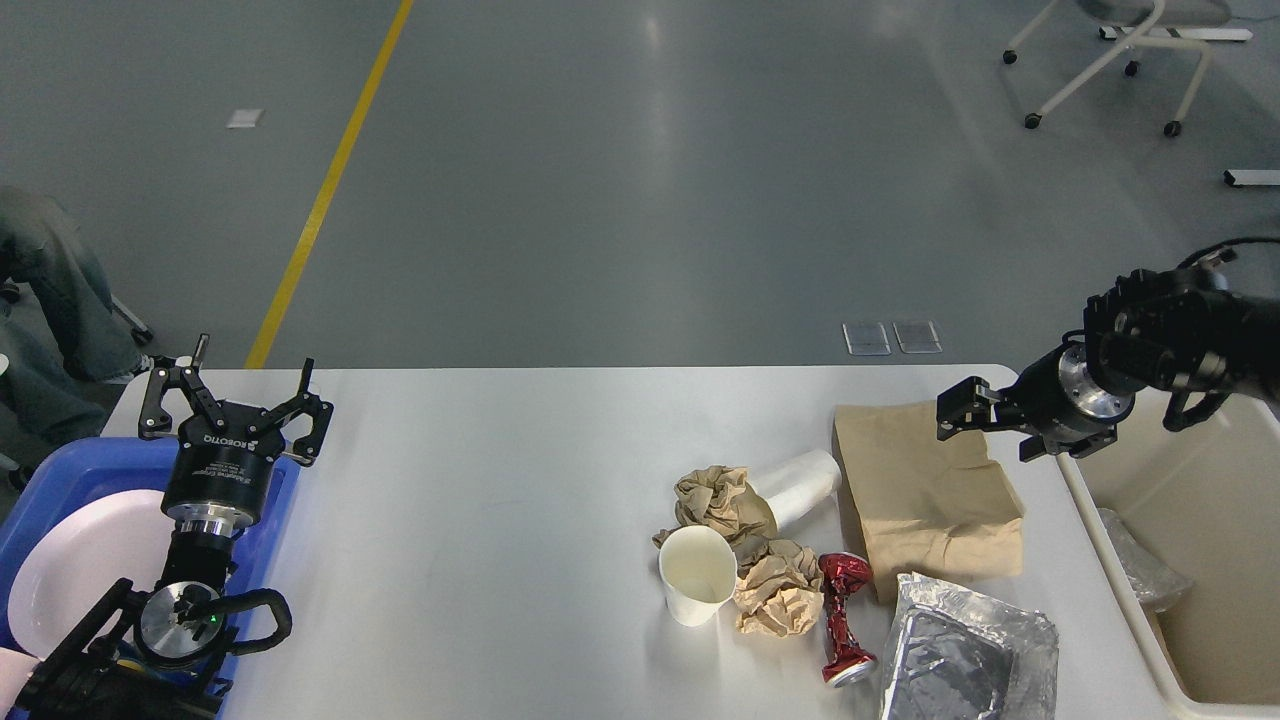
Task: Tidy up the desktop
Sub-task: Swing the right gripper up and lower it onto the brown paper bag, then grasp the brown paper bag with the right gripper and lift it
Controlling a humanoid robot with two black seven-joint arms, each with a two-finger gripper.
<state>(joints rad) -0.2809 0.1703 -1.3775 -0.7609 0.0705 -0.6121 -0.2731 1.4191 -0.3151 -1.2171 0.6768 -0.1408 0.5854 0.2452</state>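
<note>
Worktop [480,520] still has the trash bunched right of centre: two paper cups, crumpled brown paper, a crushed red can [845,620], a flat paper bag [925,495] and foil. Right gripper [950,415] hovers by the bag's far edge, wide open, nothing visibly held. Left gripper [235,400] is wide open and empty over the blue tray [60,475]. I'd pinch the bag's edge, not press flat, then swing it to the cream bin [1200,520].

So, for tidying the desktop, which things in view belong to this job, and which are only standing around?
Belong to the job:
white desktop
crumpled brown paper balls
upright white paper cup
tipped white plastic cup
crushed red can
flat brown paper bag
silver foil tray
cream plastic bin
blue plastic tray

Just standing around:
white wheeled chair
yellow floor line
</note>
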